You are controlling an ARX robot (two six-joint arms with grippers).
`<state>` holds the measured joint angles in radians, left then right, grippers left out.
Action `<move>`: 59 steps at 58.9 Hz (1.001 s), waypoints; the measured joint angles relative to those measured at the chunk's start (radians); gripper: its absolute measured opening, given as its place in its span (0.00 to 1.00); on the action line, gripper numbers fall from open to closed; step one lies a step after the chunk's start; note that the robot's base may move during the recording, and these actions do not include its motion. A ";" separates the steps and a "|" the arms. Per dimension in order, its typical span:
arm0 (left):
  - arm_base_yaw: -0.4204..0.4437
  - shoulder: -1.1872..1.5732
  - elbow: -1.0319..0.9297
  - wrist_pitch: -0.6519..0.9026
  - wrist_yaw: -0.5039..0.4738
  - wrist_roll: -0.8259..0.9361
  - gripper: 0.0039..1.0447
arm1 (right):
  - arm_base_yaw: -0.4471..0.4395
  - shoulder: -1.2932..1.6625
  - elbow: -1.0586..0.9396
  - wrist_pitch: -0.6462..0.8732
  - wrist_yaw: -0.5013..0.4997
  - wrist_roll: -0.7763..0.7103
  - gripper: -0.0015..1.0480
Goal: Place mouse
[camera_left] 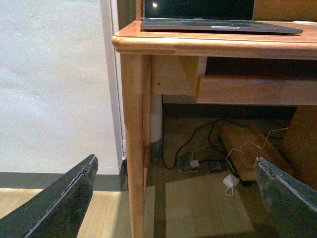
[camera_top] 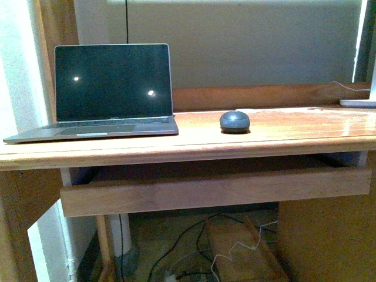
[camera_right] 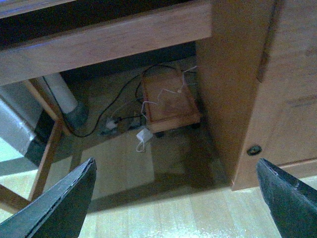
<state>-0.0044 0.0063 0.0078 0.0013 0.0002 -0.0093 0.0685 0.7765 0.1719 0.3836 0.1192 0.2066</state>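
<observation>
On the glossy wooden desk (camera_top: 282, 132), right of the open grey laptop (camera_top: 111, 94), the small dark-grey rounded mouse (camera_top: 235, 121) sits well above my low, spread-open, empty left gripper (camera_left: 173, 198) and right gripper (camera_right: 173, 198), seemingly nearer my right.

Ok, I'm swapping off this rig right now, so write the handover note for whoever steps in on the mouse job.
Left end effector: open, empty, held low by the desk leg.
Right end effector: open, empty, low under the desk front.
Mouse: lying on the desk top, right of the open laptop, apart from it.
Done: nothing yet; nothing is gripped.
Left: the whole job: rising to the desk top, grasping the mouse and placing it.
</observation>
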 joint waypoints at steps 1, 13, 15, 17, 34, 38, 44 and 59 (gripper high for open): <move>0.000 0.000 0.000 0.000 0.000 0.000 0.93 | -0.002 -0.045 -0.018 -0.026 0.006 0.013 0.93; 0.000 0.000 0.000 0.000 0.000 0.000 0.93 | 0.035 -0.550 -0.137 -0.429 0.085 0.079 0.93; 0.000 0.000 0.000 0.000 0.000 0.000 0.93 | 0.036 -0.630 -0.146 -0.495 0.071 0.090 0.93; 0.000 0.000 0.000 0.000 0.000 0.000 0.93 | 0.014 -0.689 -0.158 -0.486 0.018 0.069 0.89; 0.000 -0.002 0.000 -0.002 -0.001 0.001 0.93 | -0.064 -0.776 -0.157 -0.386 -0.118 -0.176 0.44; 0.000 -0.002 0.000 -0.002 0.000 0.001 0.93 | -0.064 -0.775 -0.157 -0.386 -0.119 -0.184 0.33; 0.000 -0.002 0.000 -0.002 0.000 0.001 0.93 | -0.065 -0.775 -0.157 -0.386 -0.117 -0.192 0.18; 0.000 -0.002 0.000 -0.002 0.000 0.001 0.93 | -0.065 -0.776 -0.157 -0.385 -0.118 -0.202 0.32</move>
<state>-0.0044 0.0040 0.0078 -0.0002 -0.0002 -0.0082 0.0032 0.0010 0.0147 -0.0017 0.0010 0.0048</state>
